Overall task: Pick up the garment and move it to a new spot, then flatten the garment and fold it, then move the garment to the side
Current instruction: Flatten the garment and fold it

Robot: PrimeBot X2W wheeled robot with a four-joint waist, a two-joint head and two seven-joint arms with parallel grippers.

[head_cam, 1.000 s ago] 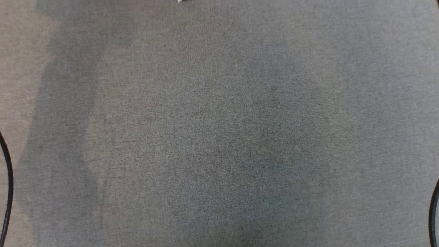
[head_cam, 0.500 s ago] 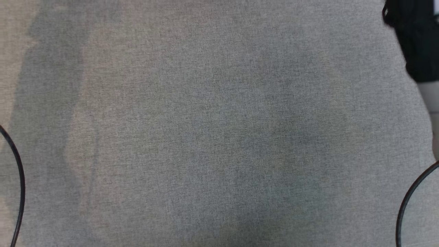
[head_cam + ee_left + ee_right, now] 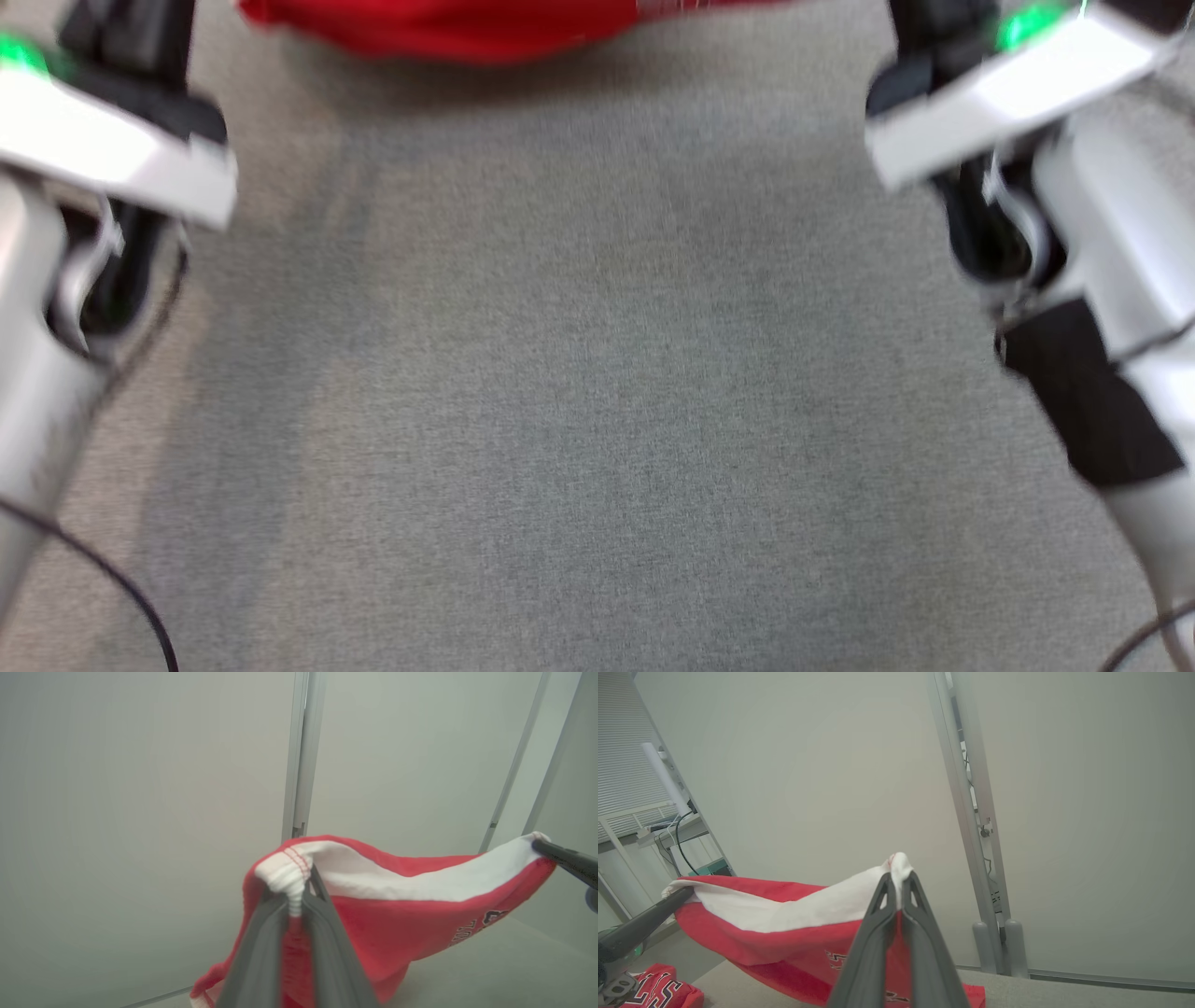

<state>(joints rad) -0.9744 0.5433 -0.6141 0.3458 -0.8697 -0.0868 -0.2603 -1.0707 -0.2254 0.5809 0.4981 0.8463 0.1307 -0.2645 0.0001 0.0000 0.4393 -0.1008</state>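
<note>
Grey woven table (image 3: pixel 597 420), fine-textured; head view blurred. Two garments; the held one, red knit with white ribbed band and dark lettering only partly legible; cut off at the head view's top edge, strung slack between both arms. At left, left pincer (image 3: pixel 295 900): fingers together, clamped on the bunched band end. At right, right pincer (image 3: pixel 899 891): likewise pinched on the opposite end.

Grey fabric surface (image 3: pixel 597 420) beneath red garment (image 3: pixel 448 28)

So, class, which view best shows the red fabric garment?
Right wrist view: the red fabric garment hangs spread wide, lettering visible. Left wrist view shows less lettering; head view catches a blurred red edge.
</note>
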